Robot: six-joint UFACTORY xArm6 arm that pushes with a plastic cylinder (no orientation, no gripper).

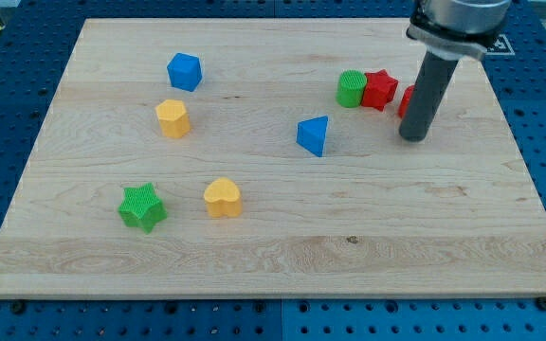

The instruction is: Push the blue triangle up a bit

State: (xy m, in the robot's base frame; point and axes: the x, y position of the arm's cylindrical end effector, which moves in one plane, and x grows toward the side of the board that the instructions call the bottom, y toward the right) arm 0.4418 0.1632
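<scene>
Blue pegboard surrounds a pale wooden board (273, 256) that fills most of the view. Standing beside it, I see the arm coming down from the view's top right as a grey collar and a dark rod (427, 90). Its tip (412, 138) rests on the wood at the right of the board. No jaws exist on this rig, only the plain rod, so nothing is being held.

Left of the tip, with a clear gap between them, sits the blue triangle (314, 134), roughly at the board's middle and a little above centre. Just behind the rod, a red block (405, 100) peeks out; the rod hides most of it, so I cannot tell its shape. Beside it toward the left stand a red star (380, 89) and a green cylinder (351, 88), touching each other.

Over on the left half, a blue cube (185, 71) lies near the top, with a yellow hexagon (172, 117) just below it. Lower down, a green star (141, 206) and a yellow heart (223, 197) sit side by side, apart from one another.
</scene>
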